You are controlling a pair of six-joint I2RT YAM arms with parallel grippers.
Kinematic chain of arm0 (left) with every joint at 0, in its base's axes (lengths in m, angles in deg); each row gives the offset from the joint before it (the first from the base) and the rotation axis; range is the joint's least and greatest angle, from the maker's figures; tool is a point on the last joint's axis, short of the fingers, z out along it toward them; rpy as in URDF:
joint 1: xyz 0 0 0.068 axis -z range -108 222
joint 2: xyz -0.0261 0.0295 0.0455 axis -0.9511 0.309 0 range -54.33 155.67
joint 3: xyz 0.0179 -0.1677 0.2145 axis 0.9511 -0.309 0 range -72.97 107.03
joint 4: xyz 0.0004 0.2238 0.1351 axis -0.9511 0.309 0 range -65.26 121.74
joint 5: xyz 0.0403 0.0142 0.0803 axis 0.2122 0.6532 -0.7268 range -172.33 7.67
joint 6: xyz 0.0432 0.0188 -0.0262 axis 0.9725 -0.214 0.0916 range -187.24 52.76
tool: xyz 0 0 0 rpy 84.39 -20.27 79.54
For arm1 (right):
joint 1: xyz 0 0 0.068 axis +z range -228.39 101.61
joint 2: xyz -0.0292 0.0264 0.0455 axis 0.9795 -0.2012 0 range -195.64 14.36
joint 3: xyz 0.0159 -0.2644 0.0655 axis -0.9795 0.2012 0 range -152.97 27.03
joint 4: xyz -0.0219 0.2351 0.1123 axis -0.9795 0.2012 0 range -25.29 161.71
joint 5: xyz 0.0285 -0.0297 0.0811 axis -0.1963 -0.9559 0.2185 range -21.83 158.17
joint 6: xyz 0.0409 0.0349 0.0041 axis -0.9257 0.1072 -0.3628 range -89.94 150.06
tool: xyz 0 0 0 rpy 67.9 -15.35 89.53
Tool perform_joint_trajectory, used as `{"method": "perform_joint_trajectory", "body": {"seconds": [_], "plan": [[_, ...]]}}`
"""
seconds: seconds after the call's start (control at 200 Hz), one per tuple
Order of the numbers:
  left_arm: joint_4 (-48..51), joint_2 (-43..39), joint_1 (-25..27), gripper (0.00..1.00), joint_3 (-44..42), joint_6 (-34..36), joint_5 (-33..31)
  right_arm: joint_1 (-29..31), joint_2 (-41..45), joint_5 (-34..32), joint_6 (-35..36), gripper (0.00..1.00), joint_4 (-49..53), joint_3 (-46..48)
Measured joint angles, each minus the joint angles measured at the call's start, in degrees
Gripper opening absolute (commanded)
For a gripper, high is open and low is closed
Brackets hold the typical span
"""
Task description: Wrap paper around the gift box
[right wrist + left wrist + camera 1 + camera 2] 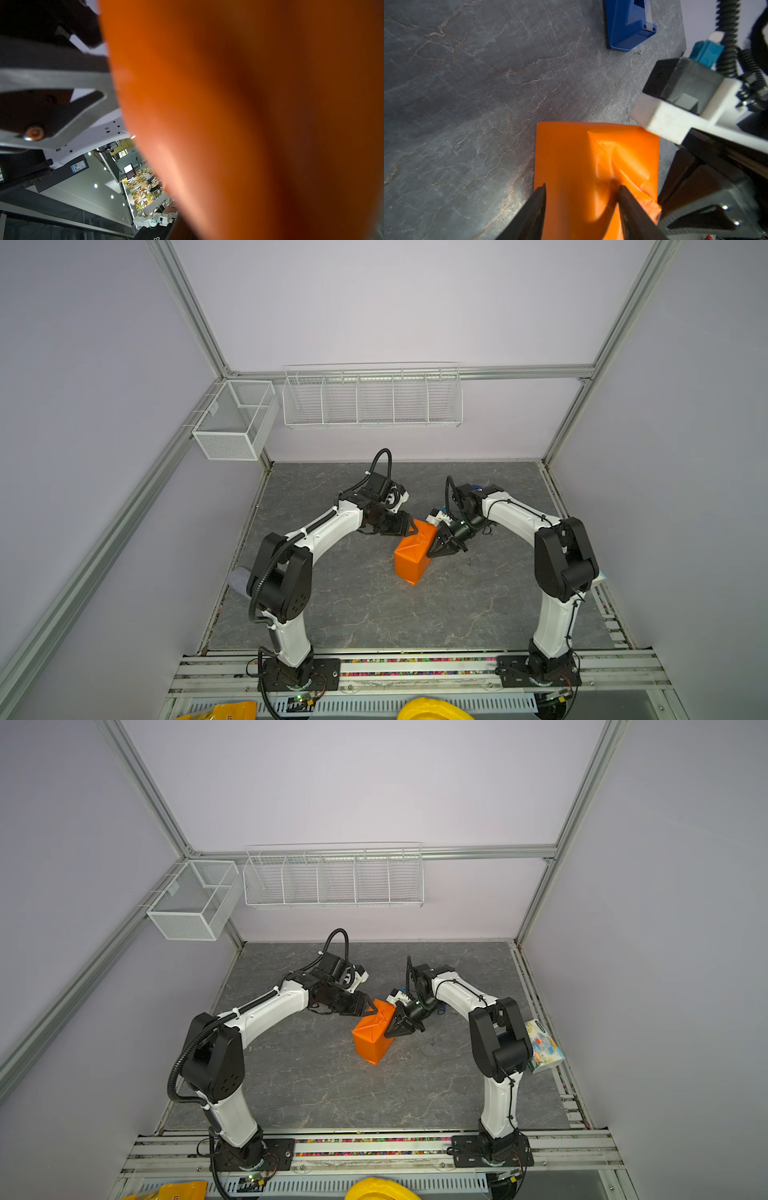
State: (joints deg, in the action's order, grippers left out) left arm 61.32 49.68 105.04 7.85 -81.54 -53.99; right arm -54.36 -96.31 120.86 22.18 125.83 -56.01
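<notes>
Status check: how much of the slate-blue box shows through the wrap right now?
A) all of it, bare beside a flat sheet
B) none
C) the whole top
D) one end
B: in both top views and the left wrist view, every visible face of the parcel is orange paper; no slate-blue shows on it.

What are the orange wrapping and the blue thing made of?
The orange wrapping looks like thin, slightly shiny paper: it holds sharp creases and wrinkles at the folds. The blue tape dispenser seems hard glossy plastic, with smooth moulded edges and bright glints.
</notes>
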Motion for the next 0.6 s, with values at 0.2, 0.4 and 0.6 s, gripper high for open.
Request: {"method": "perform_joint_trajectory", "body": {"seconds": [0.2, 0.4, 0.6], "plan": [[0.17, 0.07, 0.20, 0.55, 0.11, 0.00, 0.07, 0.00, 2.19, -1.20, -1.84, 0.07, -2.84, 2.51], [0.13, 0.04, 0.46, 0.55, 0.07, -0.02, 0.13, -0.33, 4.66, -5.07, -5.25, 0.23, -6.29, 7.89], [-0.24, -0.17, 0.48, 0.55, -0.24, -0.02, 0.04, -0.96, 13.09, -11.52, -10.38, 0.25, -8.57, 12.52]]}}
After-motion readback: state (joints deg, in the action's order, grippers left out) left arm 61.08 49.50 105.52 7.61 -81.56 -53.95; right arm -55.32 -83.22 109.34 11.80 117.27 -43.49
